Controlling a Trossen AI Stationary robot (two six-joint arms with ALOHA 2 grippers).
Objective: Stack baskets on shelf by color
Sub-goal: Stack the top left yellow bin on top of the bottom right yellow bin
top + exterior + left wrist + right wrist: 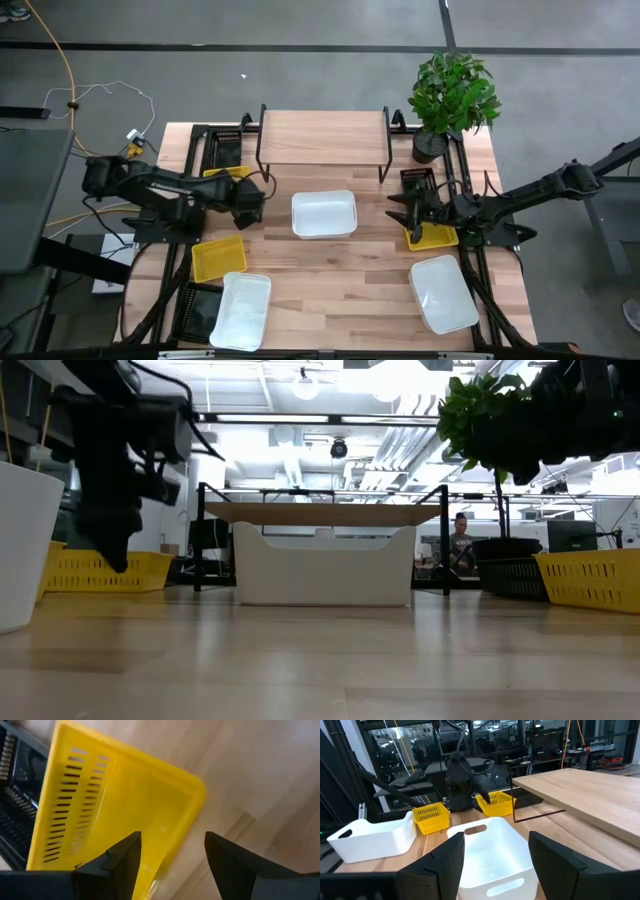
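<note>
Dark fingers spread wide on the left gripper [172,855], hanging empty over a yellow basket [120,810] at the table's left side, near the shelf's left leg. Over on the right, the right gripper [400,211] is open too, holding nothing, beside another yellow basket [432,237] and facing the white basket [324,214] in the middle of the table [340,285]. Behind that basket the shelf [322,137] stands with a bare top. Two more white baskets [242,310] sit toward the front corners, a third yellow basket [218,258] front left, and a potted plant [452,95] back right.
</note>
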